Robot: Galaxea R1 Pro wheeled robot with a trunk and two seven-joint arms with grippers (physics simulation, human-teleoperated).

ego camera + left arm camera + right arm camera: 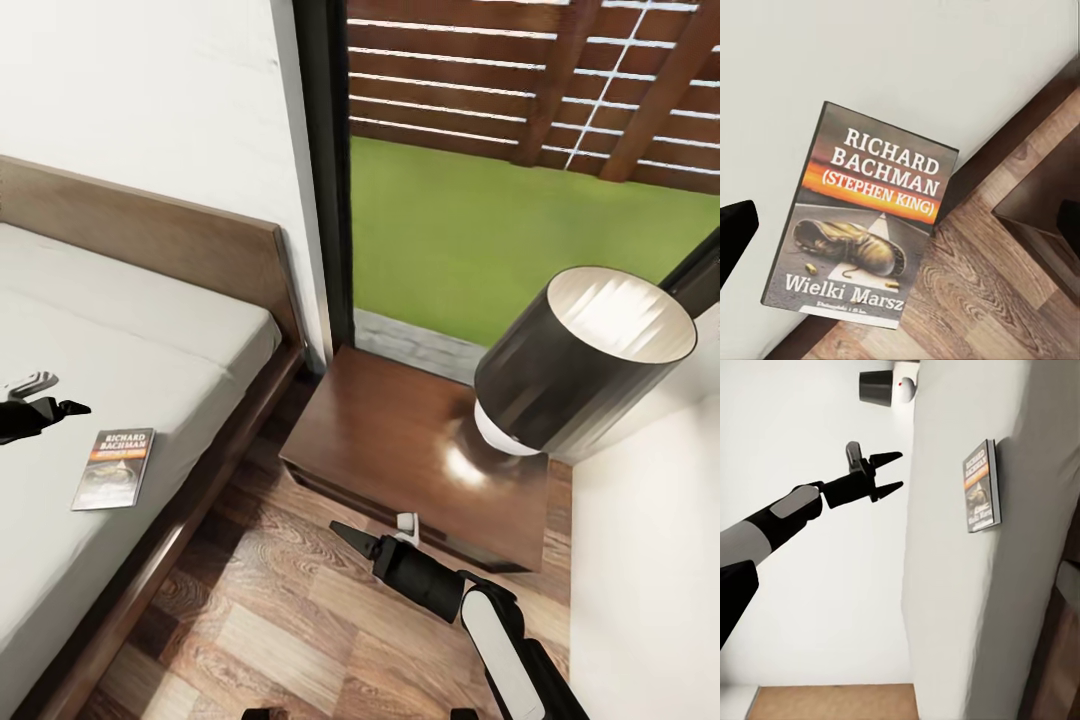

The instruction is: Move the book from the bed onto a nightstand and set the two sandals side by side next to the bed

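Book [113, 468] flat and face up on the bed [130, 330], lower left of the head frame, near the mattress edge and just above the dark frame rail. Thin paperback, judged light and somewhat flexible, glossy cover likely slippery against soft bedding; pinching from straight above unlikely to work. Better to slide toward the mattress edge and take by the overhanging side or the spine, where stiffness is greatest.

Left gripper [72, 407] at far left of the head frame, over the mattress and a little beyond the book, not touching; jaws spread apart with nothing between, plain in the right wrist frame [891, 472]. Small white tab [32, 382] just beside the jaws is part of the gripper, not to be confused with the target.

Right gripper [342, 533] low in the centre, over the wood floor [280, 620] in front of the nightstand [400, 450]; whether parted or closed, impossible to tell.

Nightstand top partly taken by a dark-shaded lamp [585, 355] at right of the frame; bare wood toward the bed side looks roomy enough for landing. Lampshade overhang the main obstacle.
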